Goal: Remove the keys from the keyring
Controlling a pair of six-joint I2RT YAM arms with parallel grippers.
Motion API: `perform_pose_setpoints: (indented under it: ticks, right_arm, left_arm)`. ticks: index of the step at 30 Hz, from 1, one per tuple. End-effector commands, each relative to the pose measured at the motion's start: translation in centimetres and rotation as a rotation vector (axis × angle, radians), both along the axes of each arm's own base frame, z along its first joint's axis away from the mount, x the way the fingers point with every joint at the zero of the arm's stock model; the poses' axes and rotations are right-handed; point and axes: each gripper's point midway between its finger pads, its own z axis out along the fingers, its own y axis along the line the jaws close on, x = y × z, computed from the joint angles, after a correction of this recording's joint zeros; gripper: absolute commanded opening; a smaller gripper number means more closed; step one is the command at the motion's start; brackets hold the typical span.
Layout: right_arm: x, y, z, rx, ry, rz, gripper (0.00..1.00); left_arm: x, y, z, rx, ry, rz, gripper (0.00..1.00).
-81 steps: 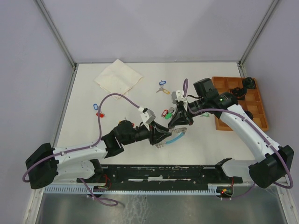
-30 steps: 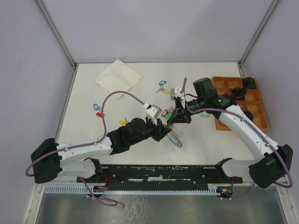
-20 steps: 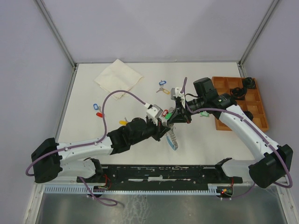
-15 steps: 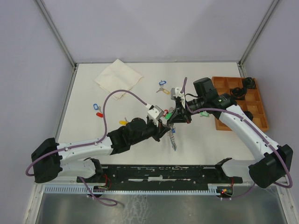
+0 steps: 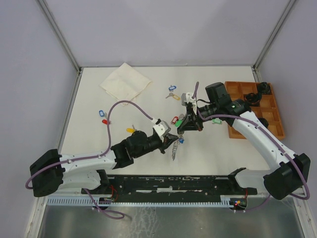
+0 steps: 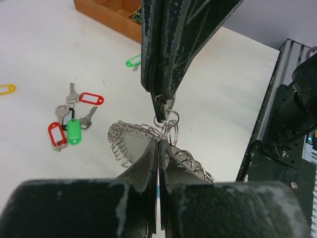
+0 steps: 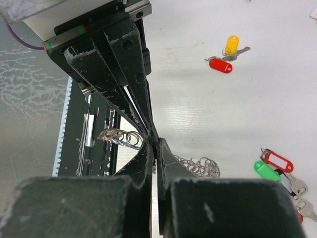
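Note:
The keyring (image 5: 175, 148), a loop of silvery coiled chain with a light-blue band, hangs between my two grippers above the table's middle. The left gripper (image 5: 170, 140) is shut on it from the near left; a thin blue sliver shows between its closed jaws (image 6: 159, 144). My right gripper (image 5: 181, 130) meets it tip to tip and is shut on a small ring (image 6: 166, 107) at the top of the loop. The chain (image 7: 199, 166) droops on both sides of the right gripper (image 7: 154, 147). Loose keys with red and green tags (image 6: 69, 130) lie on the table, apart from the keyring.
An orange compartment tray (image 5: 255, 106) stands at the right edge. A folded cloth (image 5: 125, 82) lies at the back left. Tagged keys are scattered: blue (image 5: 172, 88), red and blue (image 5: 103, 117), yellow (image 5: 130, 130), green (image 5: 216, 120).
My left gripper closed on the keyring and drew back a little toward the near left. The loop swung from lying out to the right to hanging below the tips. The right arm stayed put.

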Motion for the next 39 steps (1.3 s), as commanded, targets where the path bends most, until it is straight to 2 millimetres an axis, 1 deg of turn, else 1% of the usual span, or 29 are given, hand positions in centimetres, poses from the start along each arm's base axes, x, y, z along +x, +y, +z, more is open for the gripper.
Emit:
perform_pose_setpoints:
  ticks: [1,7,14,18,31,39]
  right_arm:
    - [-0.4,0.5,2.1,0.08,-0.005,0.042,0.01]
    - [-0.8,0.6,1.9,0.093,0.027,0.062,0.01]
    - [-1.1,0.8,2.2,0.1,0.067,0.076,0.01]
    - [-1.4,0.6,2.0,0.086,0.078,0.096,0.01]
    - [-1.1,0.3,1.7,0.068,0.116,0.093,0.01]
    - [-0.9,0.5,1.5,0.071,0.157,0.081,0.01]
  left_arm:
    - [-0.1,-0.2,2.3,-0.036,-0.16,-0.043,0.03]
    - [0.0,-0.2,2.4,0.004,-0.25,-0.07,0.03]
    - [-0.6,-0.3,2.0,0.038,-0.346,-0.131,0.03]
    - [-0.8,-0.3,1.9,0.048,-0.388,-0.153,0.03]
    - [-1.7,0.0,2.2,0.029,-0.432,-0.198,0.03]
    - [-2.2,0.1,2.0,0.066,-0.461,-0.236,0.03]
